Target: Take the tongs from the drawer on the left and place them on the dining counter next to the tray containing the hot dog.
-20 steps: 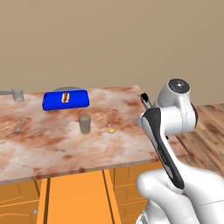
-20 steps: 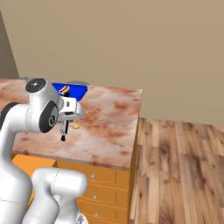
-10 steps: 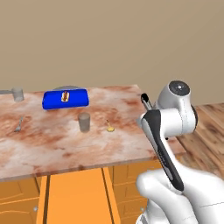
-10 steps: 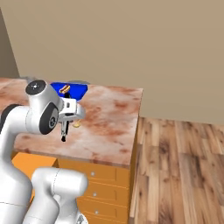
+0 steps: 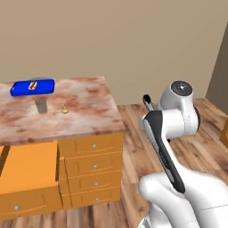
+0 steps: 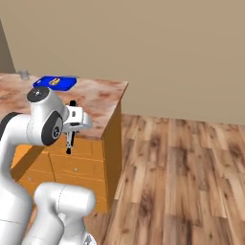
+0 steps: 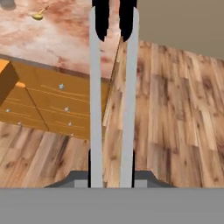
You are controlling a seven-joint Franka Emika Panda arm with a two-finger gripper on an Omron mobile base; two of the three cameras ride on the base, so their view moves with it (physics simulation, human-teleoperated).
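My gripper point(image 7: 111, 177) is shut on the tongs point(image 7: 95, 109), two long grey arms with black ends that reach away from the hand. From the right base view the gripper point(image 6: 72, 125) holds the tongs point(image 6: 71, 141) upright in the air, in front of the dining counter point(image 6: 103, 93). A black end of the tongs point(image 5: 146, 99) pokes up behind the arm. The blue tray point(image 5: 32, 87) with the hot dog point(image 5: 32, 84) lies at the far left of the dining counter point(image 5: 84, 102). The drawer point(image 5: 26, 167) stands pulled out at lower left.
A grey cup point(image 5: 41, 105) and a small gold spoon point(image 5: 65, 110) sit on the marble between the tray and the counter's near edge. Orange cabinet drawers point(image 5: 91, 164) face me below. Wooden floor point(image 6: 182, 167) stretches to the right of the counter.
The whole picture has shifted: the base has driven, and the counter now sits further left with its front and the open drawer showing. The gripper still holds the tongs.
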